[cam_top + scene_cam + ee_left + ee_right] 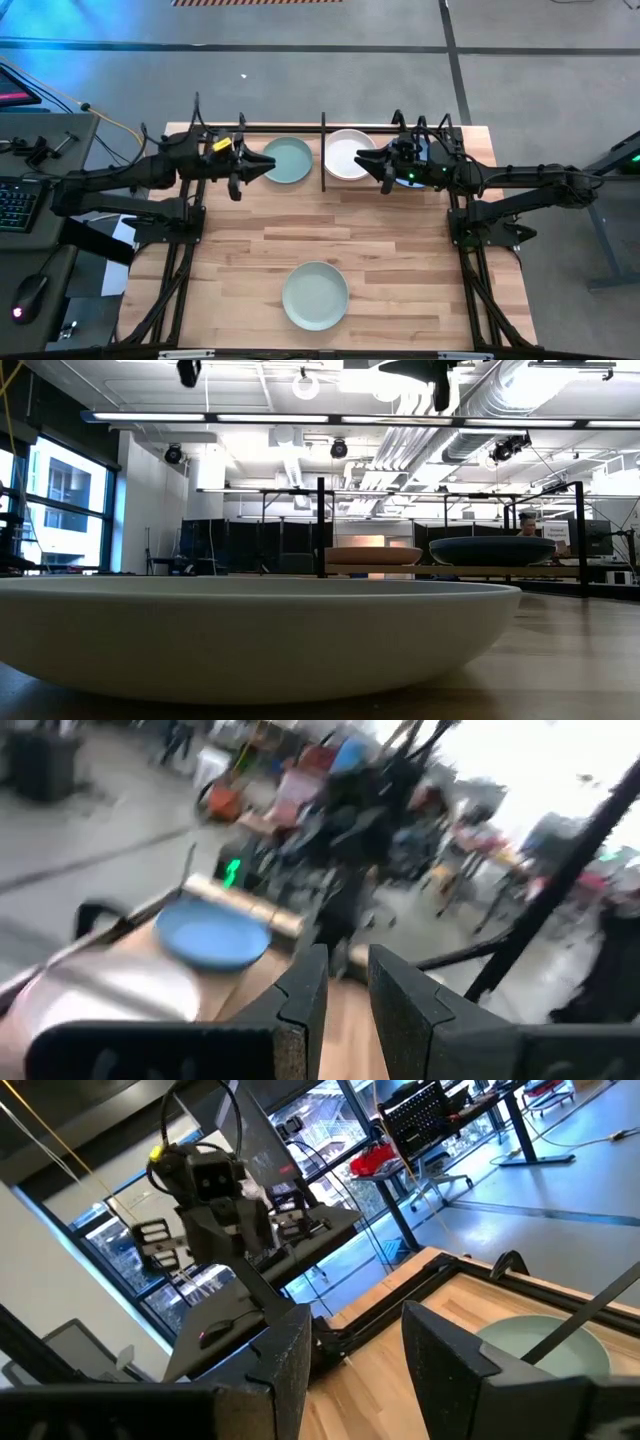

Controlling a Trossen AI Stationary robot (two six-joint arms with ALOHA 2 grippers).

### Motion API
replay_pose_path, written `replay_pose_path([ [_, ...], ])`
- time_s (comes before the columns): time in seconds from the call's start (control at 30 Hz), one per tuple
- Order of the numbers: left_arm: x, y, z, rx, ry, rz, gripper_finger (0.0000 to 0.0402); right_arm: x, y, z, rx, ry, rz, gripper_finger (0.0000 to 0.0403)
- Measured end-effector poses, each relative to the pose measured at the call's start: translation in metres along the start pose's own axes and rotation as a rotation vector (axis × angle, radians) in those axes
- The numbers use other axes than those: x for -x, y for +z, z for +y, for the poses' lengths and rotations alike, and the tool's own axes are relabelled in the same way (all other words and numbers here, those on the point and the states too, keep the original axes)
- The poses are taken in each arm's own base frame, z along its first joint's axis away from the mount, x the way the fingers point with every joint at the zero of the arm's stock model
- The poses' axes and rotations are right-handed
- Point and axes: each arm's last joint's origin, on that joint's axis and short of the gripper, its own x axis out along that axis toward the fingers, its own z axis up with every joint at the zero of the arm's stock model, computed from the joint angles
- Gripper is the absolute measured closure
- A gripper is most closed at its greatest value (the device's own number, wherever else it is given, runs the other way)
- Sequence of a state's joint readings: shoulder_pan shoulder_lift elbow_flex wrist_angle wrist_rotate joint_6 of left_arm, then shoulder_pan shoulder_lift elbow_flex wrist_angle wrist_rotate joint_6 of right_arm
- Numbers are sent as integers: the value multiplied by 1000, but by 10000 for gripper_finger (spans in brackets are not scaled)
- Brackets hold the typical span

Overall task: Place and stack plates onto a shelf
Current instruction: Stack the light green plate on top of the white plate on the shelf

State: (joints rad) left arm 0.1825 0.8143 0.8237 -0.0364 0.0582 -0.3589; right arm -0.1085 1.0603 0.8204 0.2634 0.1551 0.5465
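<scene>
lying alone at the near edge, the pale plate [315, 295] sits well in front of both released grippers, left gripper [268, 166] and right gripper [362, 160].

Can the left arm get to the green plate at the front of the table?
Probably yes. The green plate lies alone on open wood with nothing between. The left gripper, empty, is back by the shelf, so the arm must swing forward.

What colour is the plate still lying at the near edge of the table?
Pale sage green; the plate shows best in the high view.
</scene>
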Motion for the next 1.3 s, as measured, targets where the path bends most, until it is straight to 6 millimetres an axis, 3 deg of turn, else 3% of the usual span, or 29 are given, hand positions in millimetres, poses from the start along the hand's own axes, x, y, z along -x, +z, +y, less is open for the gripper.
replay_pose_path([
  [0.17, -14, -14, 19, 40, 214, 301, 326, 0, 0, 0, -6, -15, -9, 263],
  [0.37, -39, -56, 69, -11, 439, 725, 294, 0, 1, -1, -20, -38, -23, 263],
  [0.47, -54, -76, 88, -120, 415, 894, 278, 0, 0, -1, -39, -40, -20, 263],
  [0.67, -78, -113, 109, -423, 241, 1140, 266, 0, 0, -1, -72, -40, -20, 263],
  [0.93, -100, -147, 132, -605, 223, 1269, 266, 0, -1, -2, -104, -45, -12, 263],
  [1.2, -109, -171, 149, -573, 295, 1329, 269, 0, -2, -2, -130, -42, 5, 263],
  [1.3, -110, -174, 150, -559, 303, 1338, 295, 0, -2, -2, -129, -44, 7, 263],
])
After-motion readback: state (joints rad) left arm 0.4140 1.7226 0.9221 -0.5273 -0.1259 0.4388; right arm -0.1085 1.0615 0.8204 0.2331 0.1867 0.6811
